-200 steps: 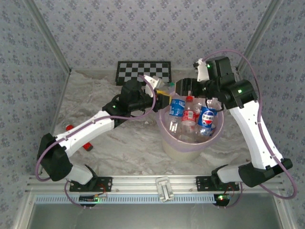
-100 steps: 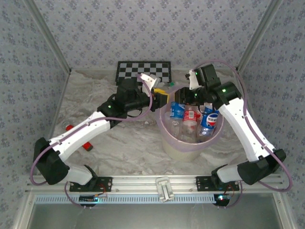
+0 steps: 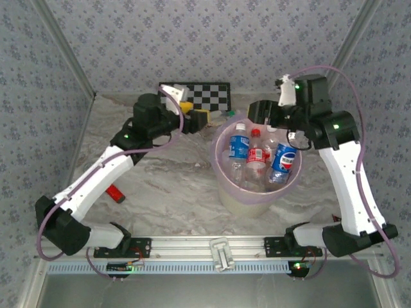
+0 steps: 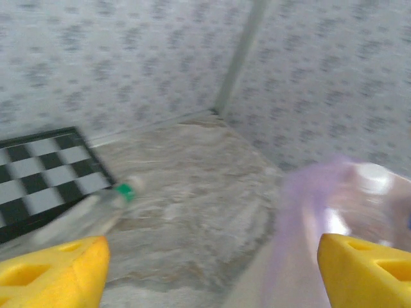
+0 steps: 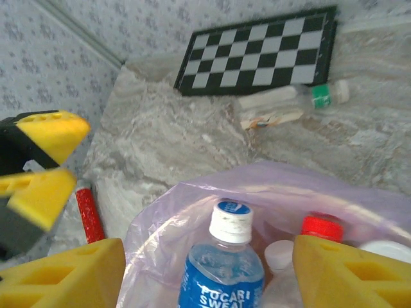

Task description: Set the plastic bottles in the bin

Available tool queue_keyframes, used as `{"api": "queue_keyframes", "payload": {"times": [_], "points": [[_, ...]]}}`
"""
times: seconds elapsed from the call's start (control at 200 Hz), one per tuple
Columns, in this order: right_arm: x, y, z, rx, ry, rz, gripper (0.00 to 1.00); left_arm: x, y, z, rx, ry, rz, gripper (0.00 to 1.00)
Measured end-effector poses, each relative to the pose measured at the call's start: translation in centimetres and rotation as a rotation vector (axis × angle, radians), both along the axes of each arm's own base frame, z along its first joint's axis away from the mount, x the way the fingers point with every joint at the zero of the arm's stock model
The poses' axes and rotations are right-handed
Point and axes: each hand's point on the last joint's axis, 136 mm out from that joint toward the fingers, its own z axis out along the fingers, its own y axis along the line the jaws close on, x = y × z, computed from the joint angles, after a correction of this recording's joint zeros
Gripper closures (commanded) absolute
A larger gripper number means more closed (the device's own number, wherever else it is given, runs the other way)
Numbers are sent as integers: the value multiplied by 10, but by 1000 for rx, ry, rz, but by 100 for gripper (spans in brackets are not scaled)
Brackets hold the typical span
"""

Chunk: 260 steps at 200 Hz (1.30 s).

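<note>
The bin (image 3: pixel 224 180), a cream bucket with a lilac bag (image 5: pixel 192 199), holds several plastic bottles: a blue-labelled one (image 3: pixel 239 146) (image 5: pixel 223 276), a red-capped one (image 3: pixel 257 153) and a Pepsi one (image 3: pixel 283 160). One more clear bottle with a green cap (image 5: pixel 289 102) (image 4: pixel 96 208) (image 3: pixel 223 114) lies on the table by the checkerboard. My right gripper (image 3: pixel 257 111) (image 5: pixel 205 276) hovers open over the bin's far rim, with the blue-labelled bottle below it, apart from both fingers. My left gripper (image 3: pixel 195 114) (image 4: pixel 209 276) is open and empty, left of the bin, near the lying bottle.
A checkerboard (image 3: pixel 196 96) (image 5: pixel 257 54) lies at the back wall. A round red object (image 3: pixel 115 192) (image 5: pixel 88 215) rests on the marble table at the left. Patterned walls close in on three sides. In the right wrist view the left gripper's yellow fingers (image 5: pixel 45 160) show at the left.
My left gripper has pulled back left from the bin's rim and opened wide. My right gripper dipped toward the bottles in the bin, then rose to the far rim.
</note>
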Motion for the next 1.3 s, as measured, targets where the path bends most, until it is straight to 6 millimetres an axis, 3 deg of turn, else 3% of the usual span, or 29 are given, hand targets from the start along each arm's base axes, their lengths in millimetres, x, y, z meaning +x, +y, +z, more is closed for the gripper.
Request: {"api": "queue_keyframes", "payload": {"times": [0.1, 0.165, 0.25, 0.35, 0.445, 0.545, 0.67, 0.83, 1.019, 1.144, 1.299], "points": [[-5, -21, 12, 14, -38, -54, 28, 40, 32, -25, 33, 48, 107, 13], [-10, -34, 15, 23, -51, -88, 27, 68, 39, -59, 92, 108, 138, 11], [-15, -48, 12, 31, -50, -124, 20, 99, 28, -109, 181, 183, 117, 8], [-19, -60, 0, 30, -25, -156, 12, 119, 13, -164, 273, 250, 55, 1], [-24, -71, -15, 27, 8, -185, 8, 135, 1, -193, 337, 280, 2, 1], [-30, -79, -28, 46, 48, -206, 8, 155, -12, -203, 376, 255, -35, 1], [-31, -76, -29, 81, 52, -182, 8, 171, -27, -205, 407, 214, -78, 1], [-25, -66, -30, 128, 40, -125, 9, 181, -48, -215, 450, 186, -133, 1], [-21, -60, -33, 144, 56, -99, 9, 184, -56, -240, 496, 212, -176, 1], [-27, -62, -19, 144, 43, -101, 8, 185, -56, -260, 531, 235, -198, 1], [-34, -71, 17, 140, -47, -119, 8, 184, -53, -274, 572, 254, -218, 1]]}}
